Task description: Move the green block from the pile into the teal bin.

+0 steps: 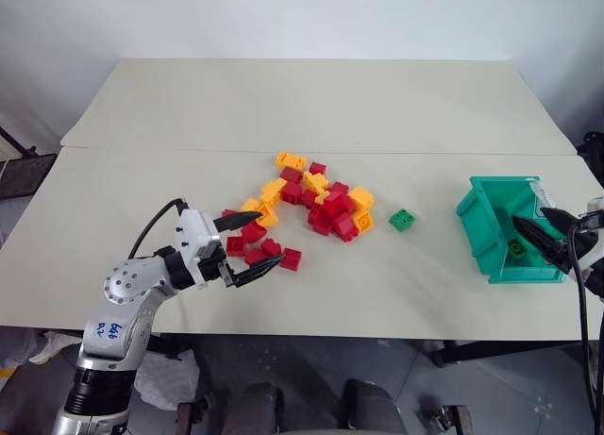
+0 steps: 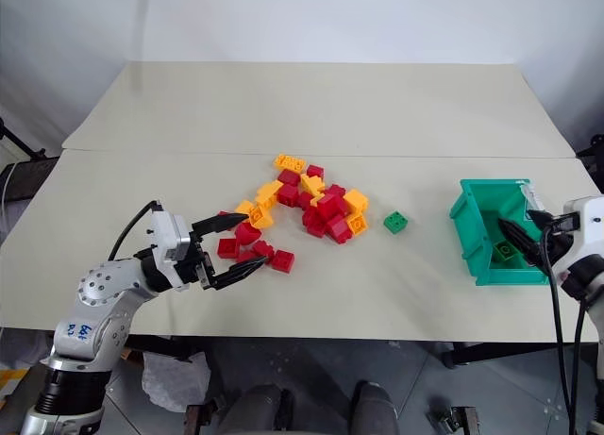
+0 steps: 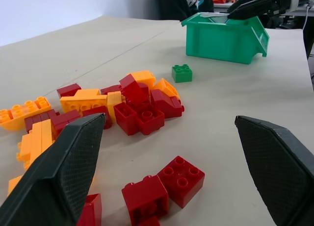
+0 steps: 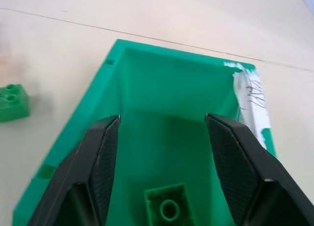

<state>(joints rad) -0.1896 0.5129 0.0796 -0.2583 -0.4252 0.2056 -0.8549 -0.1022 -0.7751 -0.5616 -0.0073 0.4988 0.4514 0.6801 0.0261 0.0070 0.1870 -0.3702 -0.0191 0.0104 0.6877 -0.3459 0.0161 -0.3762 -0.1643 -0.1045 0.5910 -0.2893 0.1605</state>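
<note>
A green block lies alone on the table, between the pile of red and yellow-orange bricks and the teal bin. A second green brick rests on the bin's floor. My right gripper hovers over the bin's opening, above that brick, with its fingers apart and nothing between them. At the pile's near left side, my left gripper stands wide open and level, empty, with loose red bricks just below its fingers.
The bin stands near the table's right end, with a white scribbled label tab on its rim. A seam runs across the table behind the pile. The table's front edge is close to both arms.
</note>
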